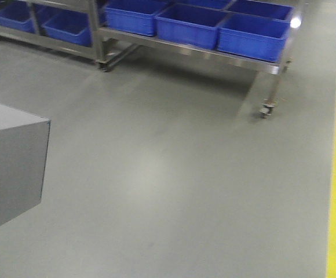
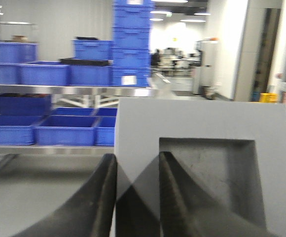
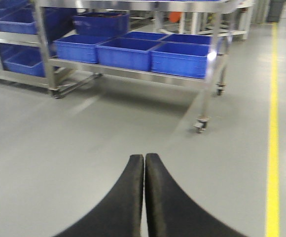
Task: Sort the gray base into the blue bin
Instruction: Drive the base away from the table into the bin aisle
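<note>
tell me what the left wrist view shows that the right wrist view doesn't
Only the left wrist view shows the gray base, held close to the lens. The left gripper is clamped on the wall beside the base's square recess. This view also shows a tall stack of crates.

Only the right wrist view shows the right gripper, shut and empty. It also shows the yellow floor line and a caster.

Both views show blue bins on steel racks and the gray floor.
</note>
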`<state>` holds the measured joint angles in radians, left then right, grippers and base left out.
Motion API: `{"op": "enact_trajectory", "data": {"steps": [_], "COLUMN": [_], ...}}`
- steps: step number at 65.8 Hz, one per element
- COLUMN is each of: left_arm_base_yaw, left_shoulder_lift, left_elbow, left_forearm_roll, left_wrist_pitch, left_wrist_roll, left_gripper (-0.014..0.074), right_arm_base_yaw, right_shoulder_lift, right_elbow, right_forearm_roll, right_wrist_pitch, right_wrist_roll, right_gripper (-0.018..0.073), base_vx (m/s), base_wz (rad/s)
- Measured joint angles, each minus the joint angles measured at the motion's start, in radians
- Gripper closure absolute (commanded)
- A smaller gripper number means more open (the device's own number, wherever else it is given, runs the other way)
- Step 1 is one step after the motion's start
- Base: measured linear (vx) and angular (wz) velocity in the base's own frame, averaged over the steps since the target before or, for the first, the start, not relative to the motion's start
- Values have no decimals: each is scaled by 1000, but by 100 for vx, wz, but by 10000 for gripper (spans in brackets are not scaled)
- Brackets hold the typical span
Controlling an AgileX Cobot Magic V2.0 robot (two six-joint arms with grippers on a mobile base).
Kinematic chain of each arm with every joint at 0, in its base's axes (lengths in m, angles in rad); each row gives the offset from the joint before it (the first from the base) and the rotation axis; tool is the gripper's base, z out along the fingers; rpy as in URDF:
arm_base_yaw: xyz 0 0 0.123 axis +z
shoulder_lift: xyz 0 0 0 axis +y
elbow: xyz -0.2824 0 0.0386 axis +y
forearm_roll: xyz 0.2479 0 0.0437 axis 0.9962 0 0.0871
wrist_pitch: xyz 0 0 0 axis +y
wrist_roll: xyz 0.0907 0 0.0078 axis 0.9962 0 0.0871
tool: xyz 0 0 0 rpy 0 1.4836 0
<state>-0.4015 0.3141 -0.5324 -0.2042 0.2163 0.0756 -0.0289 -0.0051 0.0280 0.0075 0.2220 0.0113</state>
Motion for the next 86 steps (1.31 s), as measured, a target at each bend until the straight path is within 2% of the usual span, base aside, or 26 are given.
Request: {"op": "enact_trajectory", "data": {"steps": [43, 86], "left_arm_base_yaw": [0, 0], "left_shoulder_lift": [0, 0], "left_elbow": [0, 0], "left_forearm_roll": [-1, -1], "left_wrist_pitch": [0, 0], "left_wrist_roll": [0, 0], "left_gripper": [603, 603], "right_arm_base_yaw": [0, 0], "right_shoulder_lift": [0, 0], "right_elbow": [0, 0], "right_forearm_roll": [0, 0], "right_wrist_pitch": [0, 0], "right_wrist_roll": [0, 0], "right_gripper": [564, 564], "base_vx": [18, 32], "base_wz": [-58, -2]}}
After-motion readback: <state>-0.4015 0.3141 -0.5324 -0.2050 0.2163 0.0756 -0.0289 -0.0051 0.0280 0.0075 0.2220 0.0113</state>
